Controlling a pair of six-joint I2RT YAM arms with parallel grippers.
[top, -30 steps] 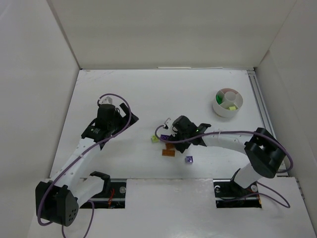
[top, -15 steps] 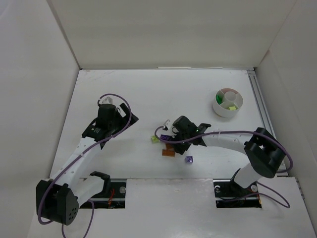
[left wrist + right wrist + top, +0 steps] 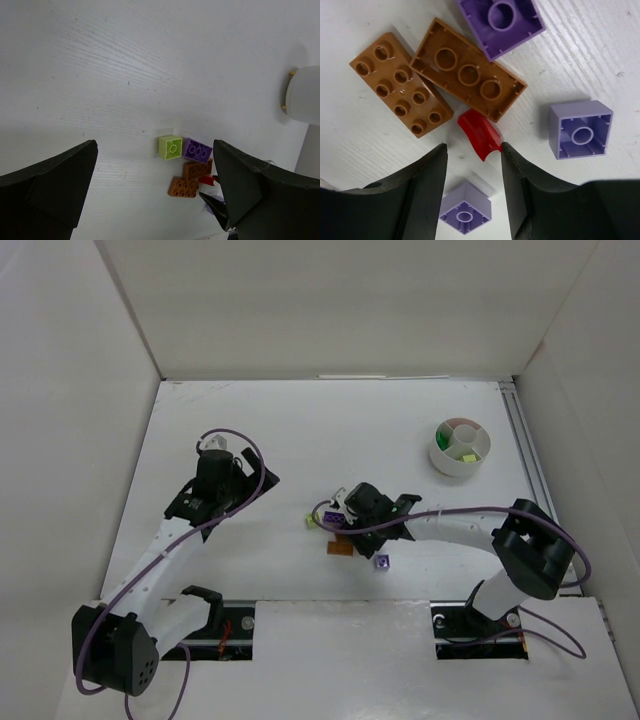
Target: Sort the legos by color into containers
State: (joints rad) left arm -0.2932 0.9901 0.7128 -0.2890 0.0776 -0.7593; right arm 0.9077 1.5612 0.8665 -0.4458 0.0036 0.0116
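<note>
Right gripper: over the last second it has slid a little to its left, from the edge of the loose pile to right above it, and its jaws have narrowed slightly. They stand about half open, one finger on each side of the red brick, and they have not closed on it.
Left gripper: unchanged, jaws spread wide and holding nothing. The pile lies on the table well below its fingertips and off to the right.
Meaning: the red brick looks like the next pick. A squeeze and a lift remain before it can travel.
Dish: one, well away from the right gripper, off to its right and farther out. A few green and yellow-green pieces already lie in its compartments, too small to count.
Orange-brown bricks: two, touching, just ahead of the right gripper's left finger. One is studs up, the other underside up.
Purple bricks: three. One is ahead of the fingertips, one outside the right finger and one back between the fingers.
Lime brick: one, at the pile's far edge.
Red brick: one, the smallest.
</note>
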